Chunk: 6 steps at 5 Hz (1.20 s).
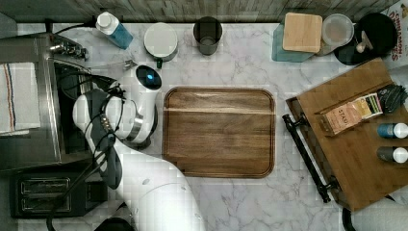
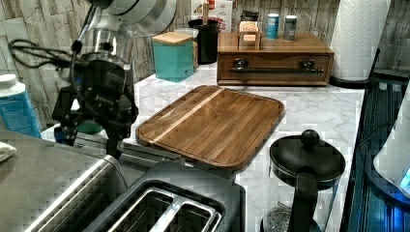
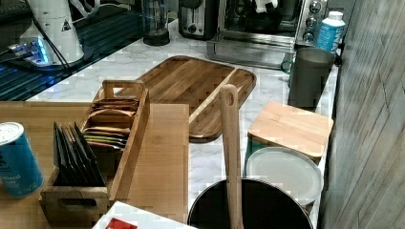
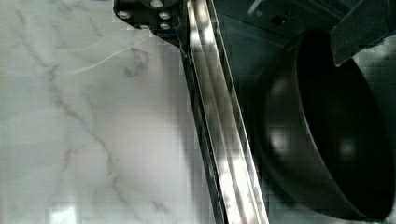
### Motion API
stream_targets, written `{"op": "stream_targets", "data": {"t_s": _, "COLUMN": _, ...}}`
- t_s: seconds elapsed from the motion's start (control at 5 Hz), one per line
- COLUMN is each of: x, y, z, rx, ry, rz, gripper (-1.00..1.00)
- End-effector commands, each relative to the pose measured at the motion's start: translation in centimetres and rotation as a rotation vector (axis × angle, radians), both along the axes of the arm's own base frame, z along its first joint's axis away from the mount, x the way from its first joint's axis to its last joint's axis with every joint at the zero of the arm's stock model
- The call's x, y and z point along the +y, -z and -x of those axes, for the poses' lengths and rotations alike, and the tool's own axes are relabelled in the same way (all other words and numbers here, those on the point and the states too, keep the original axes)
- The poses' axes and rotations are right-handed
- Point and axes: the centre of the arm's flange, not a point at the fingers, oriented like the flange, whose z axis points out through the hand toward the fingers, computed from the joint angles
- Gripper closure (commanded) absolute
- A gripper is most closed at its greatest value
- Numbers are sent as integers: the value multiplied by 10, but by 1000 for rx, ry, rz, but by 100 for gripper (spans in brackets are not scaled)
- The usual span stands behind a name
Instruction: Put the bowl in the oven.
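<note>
Plainly, the bowl [image 4: 327, 135] sits in the wrist view past the shiny bar handle [image 4: 219, 121] of the drop-down door, over the dark glass at the oven's mouth, with marble counter [image 4: 84, 130] on the handle's other side; one dark finger [image 4: 359, 32] of the gripper overlaps the bowl's rim, though the pincer is open and does not clamp that rim; in the top view the arm [image 1: 115, 120] reaches over the open front of the oven [image 1: 29, 154], which stands at the top view's left with a striped cloth [image 1: 17, 98] on its roof; a black toaster [image 1: 43, 195] lies just beside the oven; a wooden cutting board [image 1: 219, 132] fills the counter's middle, bare; in the left view the gripper [image 2: 92, 130] hangs low by the oven's edge; in the right view the oven [image 3: 267, 24] stands far back with its door down, near a grey cup [image 3: 310, 76].
</note>
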Motion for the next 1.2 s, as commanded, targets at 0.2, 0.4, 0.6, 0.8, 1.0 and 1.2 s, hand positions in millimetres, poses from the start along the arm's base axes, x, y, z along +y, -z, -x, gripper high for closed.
{"op": "stream_targets", "data": {"t_s": 0.2, "x": -72, "y": -83, "z": -50, "rx": -182, "ry": 120, "rz": -60, "gripper": -100}}
{"op": "stream_targets", "data": {"t_s": 0.4, "x": -72, "y": -83, "z": -50, "rx": -182, "ry": 120, "rz": -60, "gripper": -100}}
{"op": "stream_targets", "data": {"t_s": 0.6, "x": -72, "y": -82, "z": -50, "rx": -182, "ry": 120, "rz": -60, "gripper": -100}}
{"op": "stream_targets", "data": {"t_s": 0.8, "x": -72, "y": -83, "z": -50, "rx": -182, "ry": 120, "rz": -60, "gripper": -100}}
{"op": "stream_targets", "data": {"t_s": 1.0, "x": -72, "y": -83, "z": -50, "rx": -182, "ry": 120, "rz": -60, "gripper": -100}}
{"op": "stream_targets", "data": {"t_s": 1.2, "x": -72, "y": -83, "z": -50, "rx": -182, "ry": 120, "rz": -60, "gripper": -100}}
